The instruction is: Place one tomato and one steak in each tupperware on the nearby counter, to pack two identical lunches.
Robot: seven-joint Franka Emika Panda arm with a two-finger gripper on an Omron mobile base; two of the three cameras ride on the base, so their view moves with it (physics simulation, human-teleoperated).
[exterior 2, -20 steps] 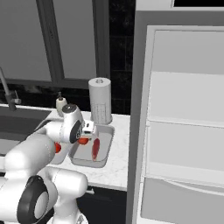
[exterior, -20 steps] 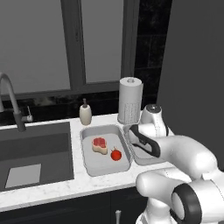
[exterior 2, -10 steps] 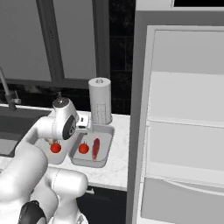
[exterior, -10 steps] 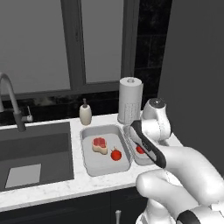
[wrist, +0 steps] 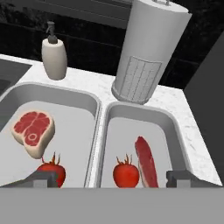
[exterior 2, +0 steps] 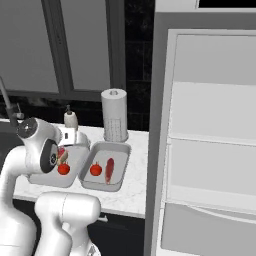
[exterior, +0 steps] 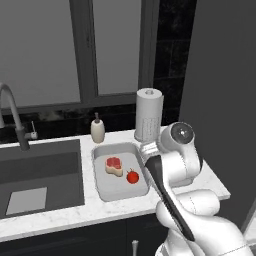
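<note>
2 grey tupperware trays sit side by side on the counter (wrist: 192, 127), touching along their long edges. Your left tray (wrist: 83, 103) holds a round steak (wrist: 33, 131) and a tomato (wrist: 54, 170); the right tray (wrist: 175, 131) holds a long steak (wrist: 146, 162) with a tomato (wrist: 126, 173) just beside it. Your gripper (wrist: 113, 178) hangs above both trays, jaws spread wide, grasping nothing. Behind the trays stand a paper towel roll (wrist: 148, 57) and a soap dispenser (wrist: 54, 54).
</note>
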